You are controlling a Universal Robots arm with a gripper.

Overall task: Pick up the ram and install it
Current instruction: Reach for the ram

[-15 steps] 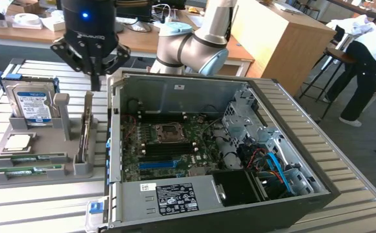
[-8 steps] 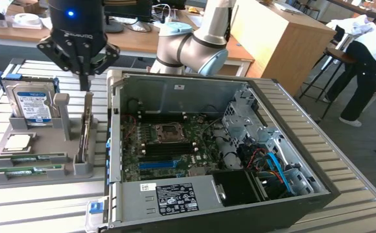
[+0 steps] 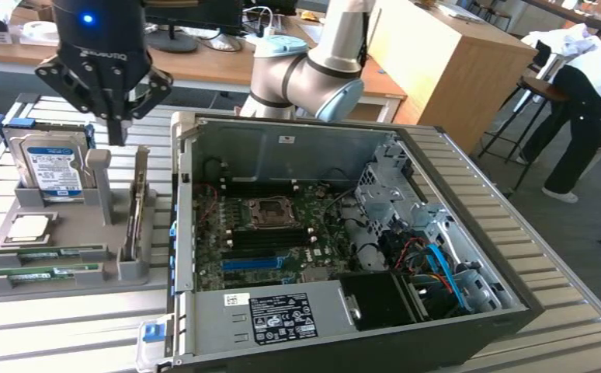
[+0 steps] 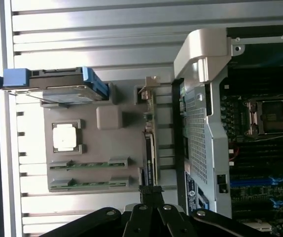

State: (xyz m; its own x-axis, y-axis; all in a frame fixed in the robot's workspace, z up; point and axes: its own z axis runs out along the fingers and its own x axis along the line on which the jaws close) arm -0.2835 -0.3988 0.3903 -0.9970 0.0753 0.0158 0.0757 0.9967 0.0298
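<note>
Ram (image 3: 135, 203) (image 4: 149, 148), two sticks, green and narrow, on their long edges in slots of the grey fixture (image 3: 73, 233) (image 4: 97, 145), upright, at the end away from the hard drive; untouched, not yet lifted.

Gripper (image 3: 120, 136) (image 4: 149, 190) overhead, black, pointing straight down, clear of the sticks; fingertips pressed together, or very nearly so, the last sliver of gap hard to judge from either view; nothing pinched between them. From the wrist view, set in line with the upright expansion card's length.

Hard drive (image 3: 52, 167) (image 4: 65, 91), silver with a white-and-blue label and blue side rails, upright at one end of the fixture; processor chip (image 3: 29, 227) (image 4: 65, 137) flat in a recess just beside it; the two green sticks (image 3: 46, 252) (image 4: 88, 164) on edge in parallel grooves at the other end, well apart from the gripper.

Case just beside the fixture, on the exterior view's right, open upward; motherboard (image 3: 269, 245) (image 4: 260, 153) inside, with processor socket (image 3: 269, 208) (image 4: 269, 116) near its middle, dark slots below that, then a blue slot strip (image 3: 254, 263) (image 4: 250, 182) nearer the power supply (image 3: 279, 315) and its black label.

Everything on a slatted metal table (image 3: 31, 326) (image 4: 97, 29); arm (image 3: 311, 74), silver-grey with pale blue joint caps, behind the case; person (image 3: 580, 85) in a white top and dark trousers at the exterior view's right edge, bent forward, well apart from the table.
</note>
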